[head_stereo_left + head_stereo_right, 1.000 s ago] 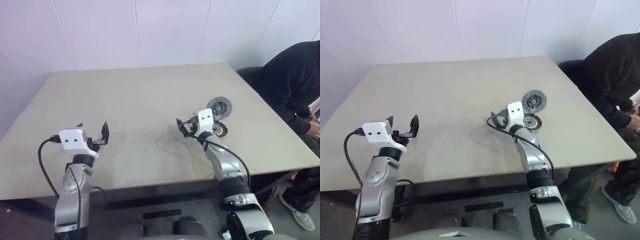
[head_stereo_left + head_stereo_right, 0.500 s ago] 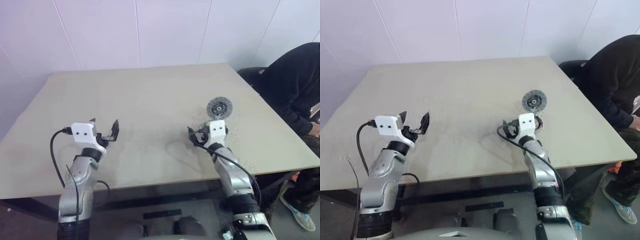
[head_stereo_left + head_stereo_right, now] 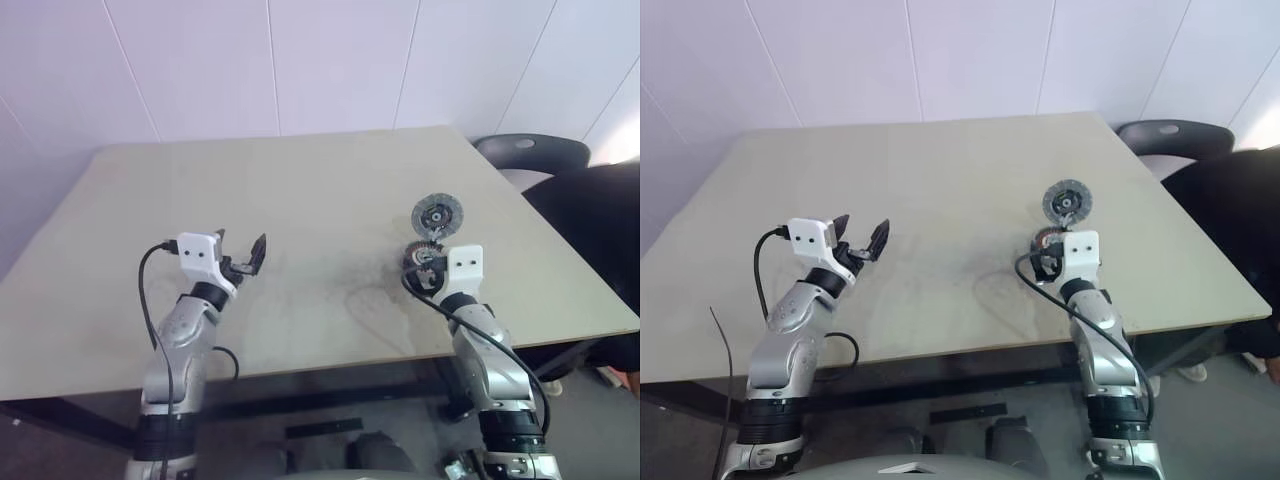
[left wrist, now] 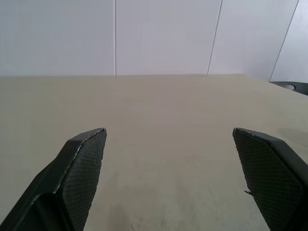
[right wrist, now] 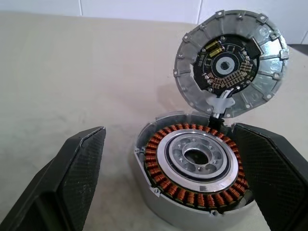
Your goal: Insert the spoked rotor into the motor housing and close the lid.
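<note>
The motor housing (image 5: 195, 166) is a shallow round casing with copper windings around a silvery centre, resting on the table (image 3: 300, 180) at the right. Just beyond it is the lid (image 5: 231, 62), a grey disc whose inner face with a circuit board shows, joined to the housing by wires. My right gripper (image 5: 168, 130) is open on the near side of the housing (image 3: 418, 255), one finger to each side and touching nothing. Over the left part of the table, my left gripper (image 3: 243, 250) stands open and empty. The spoked rotor is out of view.
A person in dark clothes (image 3: 590, 210) sits at the table's right edge, with a black chair (image 3: 530, 150) behind. The table's front edge runs just under both forearms. Bare tabletop lies between the grippers and at the back.
My right gripper has drawn back and to the right, from left of the housing to its near side. My left gripper has moved forward and toward the middle. The person has leaned away to the right.
</note>
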